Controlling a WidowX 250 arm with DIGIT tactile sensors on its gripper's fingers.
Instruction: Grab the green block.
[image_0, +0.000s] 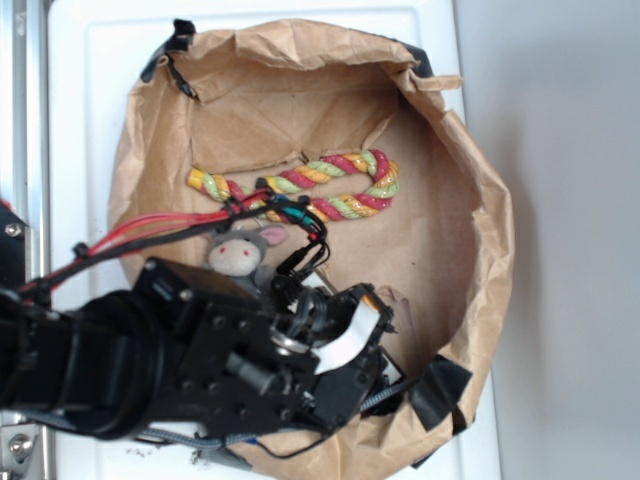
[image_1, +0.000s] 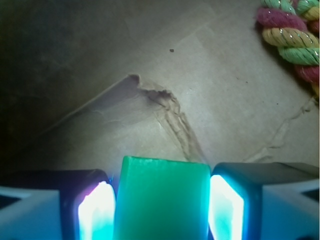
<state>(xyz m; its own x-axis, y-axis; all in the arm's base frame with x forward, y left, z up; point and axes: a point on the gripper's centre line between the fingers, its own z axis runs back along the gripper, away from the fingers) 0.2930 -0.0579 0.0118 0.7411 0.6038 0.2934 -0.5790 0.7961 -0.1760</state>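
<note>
In the wrist view the green block (image_1: 162, 200), plain solid green with rounded edges, sits between my two lit fingers (image_1: 95, 210) and fills the gap, touching both pads. My gripper (image_1: 162, 212) is shut on it, just above the brown paper floor (image_1: 150, 75). In the exterior view my gripper (image_0: 365, 335) is low inside the paper-lined basket, at its near right side, and the arm hides the block.
A red, yellow and pale-green twisted rope (image_0: 330, 190) lies across the middle of the basket and shows top right in the wrist view (image_1: 292, 45). A grey plush toy (image_0: 240, 250) lies beside the arm. The crumpled paper wall (image_0: 490, 230) rings the basket.
</note>
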